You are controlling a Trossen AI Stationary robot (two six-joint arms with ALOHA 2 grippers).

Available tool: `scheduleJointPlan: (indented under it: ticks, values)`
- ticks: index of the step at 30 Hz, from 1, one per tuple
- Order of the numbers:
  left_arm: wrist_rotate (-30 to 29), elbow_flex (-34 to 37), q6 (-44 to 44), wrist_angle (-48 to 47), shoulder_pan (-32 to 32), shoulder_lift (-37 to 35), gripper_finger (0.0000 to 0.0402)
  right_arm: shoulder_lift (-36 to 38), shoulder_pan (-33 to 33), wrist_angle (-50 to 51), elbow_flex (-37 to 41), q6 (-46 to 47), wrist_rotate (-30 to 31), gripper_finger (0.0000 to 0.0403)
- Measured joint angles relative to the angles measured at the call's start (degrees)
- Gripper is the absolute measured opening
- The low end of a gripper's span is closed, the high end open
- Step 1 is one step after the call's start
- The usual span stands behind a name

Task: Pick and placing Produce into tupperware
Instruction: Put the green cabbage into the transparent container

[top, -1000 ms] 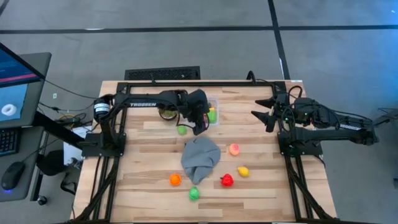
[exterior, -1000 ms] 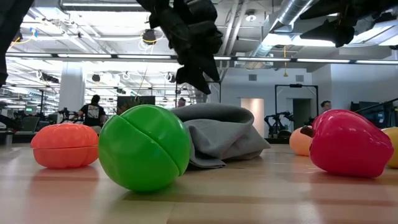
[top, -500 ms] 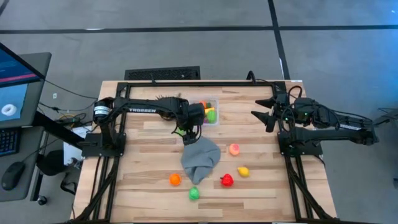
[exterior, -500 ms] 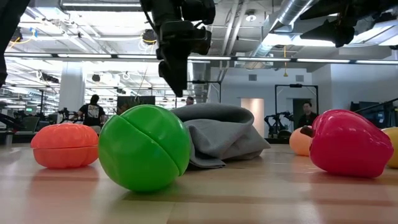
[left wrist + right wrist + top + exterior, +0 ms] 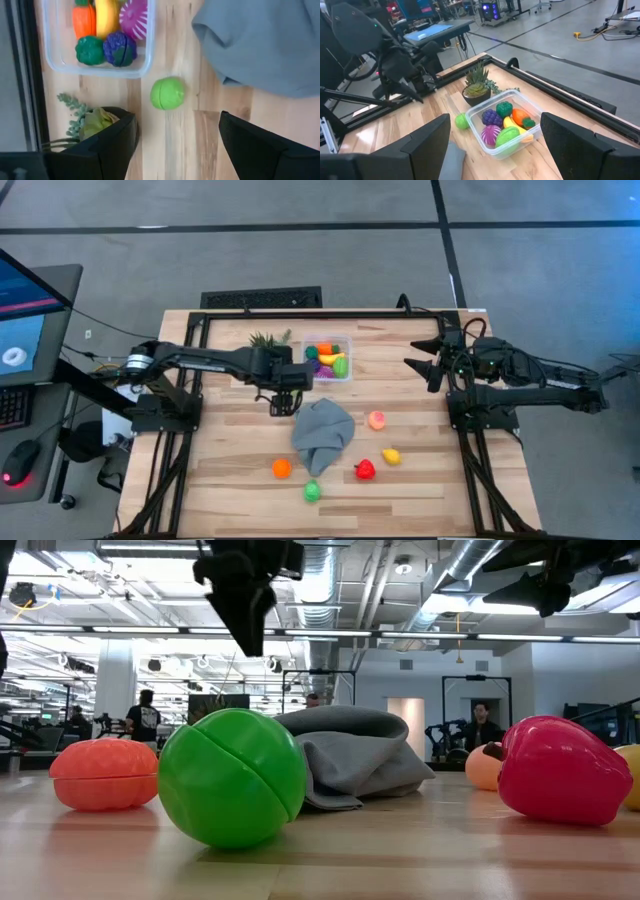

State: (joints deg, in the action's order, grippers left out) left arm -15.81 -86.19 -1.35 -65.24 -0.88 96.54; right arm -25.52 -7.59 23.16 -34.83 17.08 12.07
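Note:
The clear tupperware (image 5: 328, 361) stands at the table's far middle and holds several pieces of produce: carrot, banana, purple grapes (image 5: 120, 49), and green and magenta pieces. A small green ball (image 5: 167, 93) lies on the wood beside it. My left gripper (image 5: 283, 400) hangs open above that ball, pointing steeply down, with nothing between its fingers. More produce lies toward the near edge: an orange piece (image 5: 282, 468), a green one (image 5: 313, 491), a red one (image 5: 365, 470), a yellow one (image 5: 391, 455) and a peach one (image 5: 376, 420). My right gripper (image 5: 430, 361) waits open at the far right, raised.
A crumpled grey cloth (image 5: 323, 432) lies mid-table, just right of my left gripper. A spiky potted plant (image 5: 265, 342) stands left of the tupperware. A black frame (image 5: 300, 314) runs along the far edge and both sides. People stand in the room behind.
My left gripper has come away from above the tupperware, moving toward the table's left and near edges and rising a little. It has rolled and tipped to point more steeply down. Its fingers stay open. The produce and cloth have not moved.

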Motion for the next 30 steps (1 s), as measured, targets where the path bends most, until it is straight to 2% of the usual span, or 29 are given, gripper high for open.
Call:
scheduleJointPlan:
  ticks: [10,14,20,24,30]
  values:
    - [-4.34,18.06,5.90,12.86,-0.36,-8.37,0.0274,0.00,0.02,0.92,0.00,-0.15,-0.02,0.0333]
    - [-6.17,21.56,6.11,17.92,-1.32,-8.38,0.0274,-0.02,0.01,0.87,0.00,-0.42,-0.02,0.0333]
    - [-5.87,26.75,-0.59,28.14,-1.80,-8.29,0.0274,-0.02,0.02,0.85,0.00,-0.17,-0.02,0.0333]
    - [-4.96,28.70,-3.95,30.86,-1.46,-8.29,0.0274,-0.01,0.02,0.84,0.00,0.34,-0.02,0.0333]
    - [-2.42,30.31,-4.23,34.33,0.55,-8.29,0.0274,0.00,0.02,0.83,0.00,0.52,0.02,0.0333]
